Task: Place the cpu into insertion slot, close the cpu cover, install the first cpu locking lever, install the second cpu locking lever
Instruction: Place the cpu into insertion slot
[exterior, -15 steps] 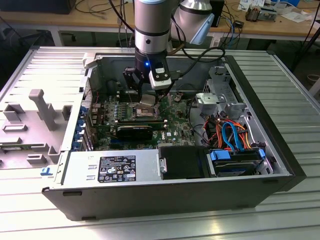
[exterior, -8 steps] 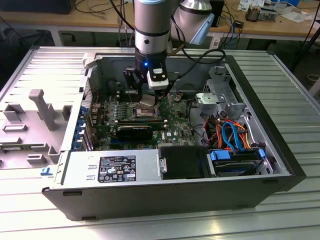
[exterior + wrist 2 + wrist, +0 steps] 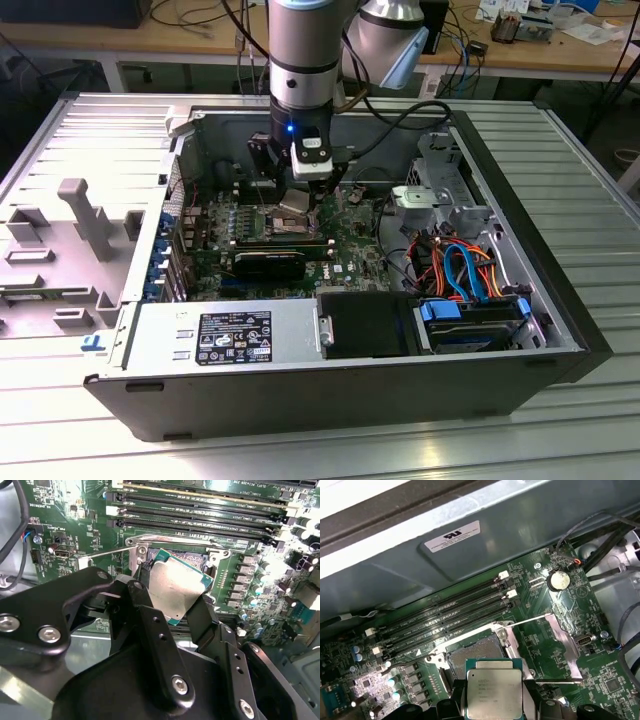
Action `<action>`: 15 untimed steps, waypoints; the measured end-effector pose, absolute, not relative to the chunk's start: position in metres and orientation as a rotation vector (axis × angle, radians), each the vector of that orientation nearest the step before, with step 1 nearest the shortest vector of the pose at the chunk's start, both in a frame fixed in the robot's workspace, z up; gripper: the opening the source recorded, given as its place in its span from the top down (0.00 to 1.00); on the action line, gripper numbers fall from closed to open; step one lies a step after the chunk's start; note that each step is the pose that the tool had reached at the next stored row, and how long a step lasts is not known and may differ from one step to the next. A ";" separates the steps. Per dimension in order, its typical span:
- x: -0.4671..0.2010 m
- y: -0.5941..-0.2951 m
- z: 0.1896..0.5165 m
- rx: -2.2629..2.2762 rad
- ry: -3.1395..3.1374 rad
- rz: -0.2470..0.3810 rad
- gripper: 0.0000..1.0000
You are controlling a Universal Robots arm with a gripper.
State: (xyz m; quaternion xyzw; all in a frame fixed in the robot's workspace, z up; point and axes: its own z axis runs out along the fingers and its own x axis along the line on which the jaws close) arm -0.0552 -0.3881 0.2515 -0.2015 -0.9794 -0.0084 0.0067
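One square, silver-topped, green-edged cpu (image 3: 176,585) is clamped in the end effector (image 3: 171,605).

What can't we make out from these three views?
1) Contacts of the insertion slot: second wrist view, the cpu covers most of it; exterior view, too small.
2) Gap between cpu and slot: both wrist views, the cpu hides its own underside.
3) Where the gripper pinches the cpu: first wrist view, cut off by the picture's edge.

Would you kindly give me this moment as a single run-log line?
step: placement | hand: shut on cpu | cpu: over insertion slot, not seated | insertion slot: uncovered
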 end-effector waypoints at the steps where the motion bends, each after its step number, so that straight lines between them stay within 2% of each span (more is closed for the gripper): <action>1: -0.055 -0.388 0.251 -0.636 -3.063 -0.027 0.46; 15: -0.055 -0.388 0.250 -0.712 -3.046 -0.027 0.46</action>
